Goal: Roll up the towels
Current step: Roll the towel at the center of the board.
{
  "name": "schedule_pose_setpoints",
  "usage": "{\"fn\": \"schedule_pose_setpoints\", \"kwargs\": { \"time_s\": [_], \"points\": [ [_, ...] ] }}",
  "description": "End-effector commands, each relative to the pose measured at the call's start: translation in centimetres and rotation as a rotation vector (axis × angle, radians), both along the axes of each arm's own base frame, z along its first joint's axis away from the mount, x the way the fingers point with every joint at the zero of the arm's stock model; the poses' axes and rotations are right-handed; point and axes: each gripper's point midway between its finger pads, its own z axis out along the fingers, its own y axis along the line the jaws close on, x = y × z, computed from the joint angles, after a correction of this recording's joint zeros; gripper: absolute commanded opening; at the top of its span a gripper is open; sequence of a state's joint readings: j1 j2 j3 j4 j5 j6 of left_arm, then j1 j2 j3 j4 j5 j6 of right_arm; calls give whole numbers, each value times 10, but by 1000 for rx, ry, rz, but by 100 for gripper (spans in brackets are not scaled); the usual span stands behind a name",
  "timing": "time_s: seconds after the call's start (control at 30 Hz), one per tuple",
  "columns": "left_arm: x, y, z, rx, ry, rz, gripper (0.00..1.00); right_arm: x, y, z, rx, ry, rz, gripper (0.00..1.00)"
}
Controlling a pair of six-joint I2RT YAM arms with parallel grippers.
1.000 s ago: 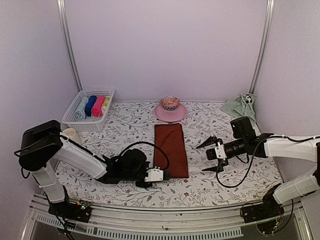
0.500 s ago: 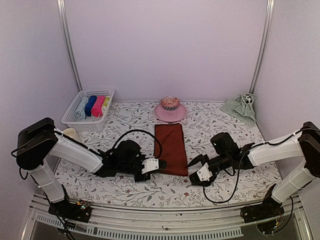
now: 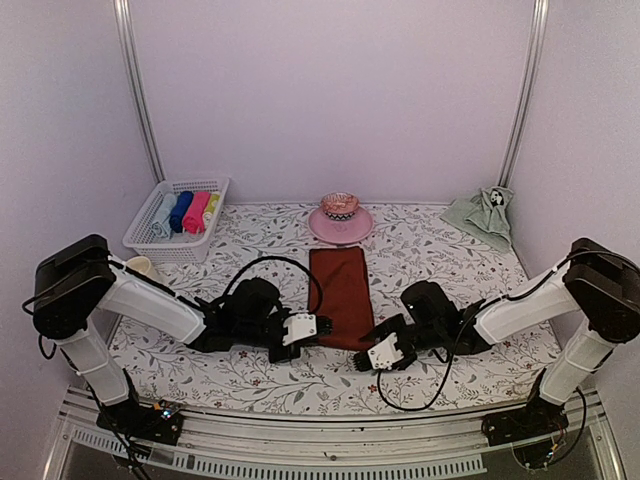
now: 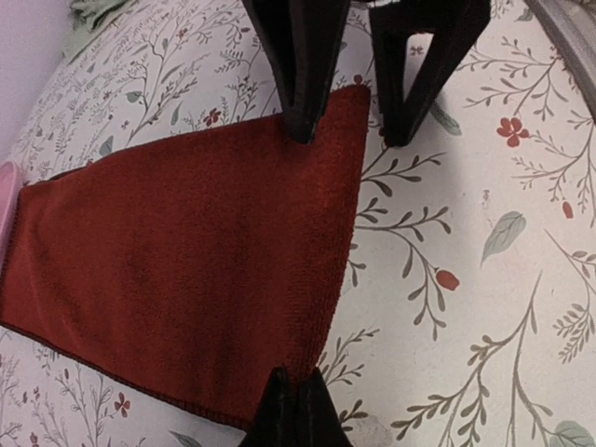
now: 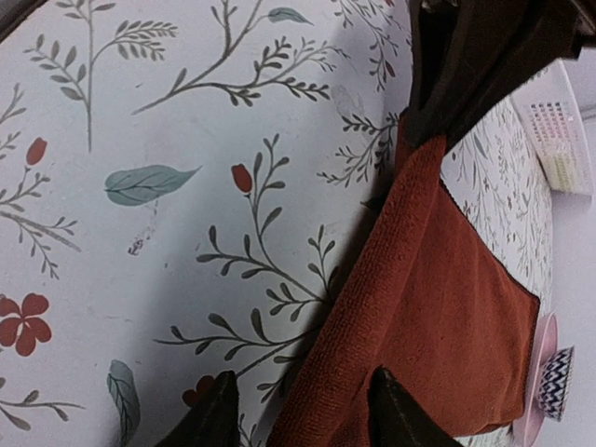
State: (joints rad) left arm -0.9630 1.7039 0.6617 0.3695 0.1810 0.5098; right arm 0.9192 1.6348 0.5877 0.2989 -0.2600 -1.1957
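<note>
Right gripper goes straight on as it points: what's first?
Right gripper meets the red-brown towel first: its near edge lies between the fingers; further on, probably the left gripper, pinching the other corner.

No lettering, label, brand, number or sign could be read in any view. Only a floral print was seen on the bench cover (image 3: 420, 250), and the black-and-white motif on the sage green towel (image 3: 484, 212) was too small to be made out.

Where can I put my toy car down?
Bare cover lies between the basket and the red towel, and between the pink plate and the green towel. The red towel's near end is crowded by the left gripper and right gripper.
</note>
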Motion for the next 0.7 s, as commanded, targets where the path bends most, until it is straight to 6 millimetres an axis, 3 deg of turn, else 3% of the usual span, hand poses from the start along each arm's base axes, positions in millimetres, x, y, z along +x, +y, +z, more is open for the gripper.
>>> {"fn": "schedule_pose_setpoints", "kwargs": {
  "time_s": [0.0,0.23,0.27,0.4,0.5,0.67],
  "points": [
    [4,0,-1,-2,23,7,0,15,4,2,7,-30,-83,40],
    [4,1,-1,2,29,9,0,12,8,3,3,49,-104,4],
    [4,1,-1,1,30,9,4,9,8,3,-6,71,-99,3],
    [-3,0,5,-14,36,-18,53,0,4,7,-35,182,-79,2],
    [-9,-1,6,-21,36,-48,73,2,0,16,-20,292,-90,2],
    [-16,-5,-5,19,45,-75,79,15,-8,25,8,422,-136,2]
  ]
}}
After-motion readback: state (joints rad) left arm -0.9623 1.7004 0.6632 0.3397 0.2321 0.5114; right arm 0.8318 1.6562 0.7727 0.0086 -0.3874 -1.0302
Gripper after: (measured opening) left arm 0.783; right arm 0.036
